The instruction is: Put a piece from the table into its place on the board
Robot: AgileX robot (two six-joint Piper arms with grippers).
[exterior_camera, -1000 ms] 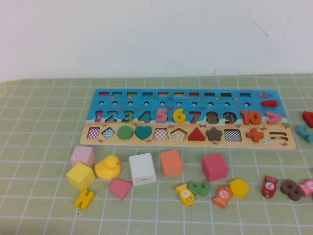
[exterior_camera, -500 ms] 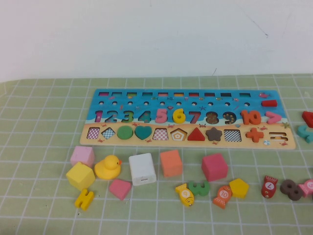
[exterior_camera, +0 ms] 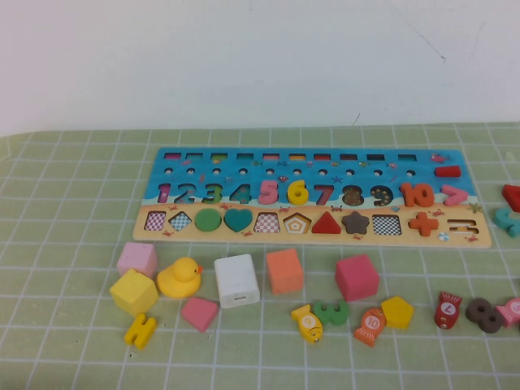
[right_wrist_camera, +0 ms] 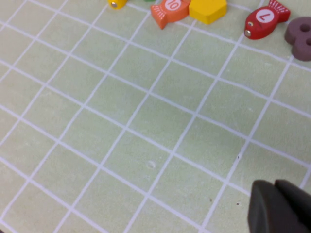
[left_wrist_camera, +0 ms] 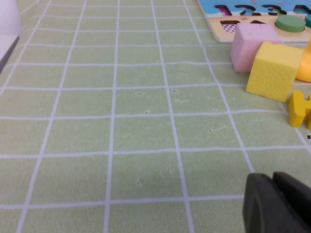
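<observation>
The puzzle board (exterior_camera: 317, 175) lies flat at mid-table, with some numbers and several shapes seated in it. Some shape slots show a bare checkered bottom. Loose pieces lie in front of it: a pink pentagon (exterior_camera: 199, 313), a yellow piece (exterior_camera: 140, 330), a green 3 (exterior_camera: 331, 310), a yellow pentagon (exterior_camera: 397, 311), a red fish (exterior_camera: 447, 309) and a brown 8 (exterior_camera: 483, 314). Neither arm shows in the high view. My left gripper (left_wrist_camera: 273, 194) is shut and empty over bare mat, away from the yellow cube (left_wrist_camera: 274, 70). My right gripper (right_wrist_camera: 275, 199) is shut and empty, short of the red fish (right_wrist_camera: 265, 22).
Foam cubes stand in front of the board: pink (exterior_camera: 136, 258), yellow (exterior_camera: 133, 291), white (exterior_camera: 236, 280), orange (exterior_camera: 284, 270), magenta (exterior_camera: 357, 277). A yellow duck (exterior_camera: 180, 277) sits among them. A red piece (exterior_camera: 511, 196) and a teal piece (exterior_camera: 509, 221) lie at the right edge.
</observation>
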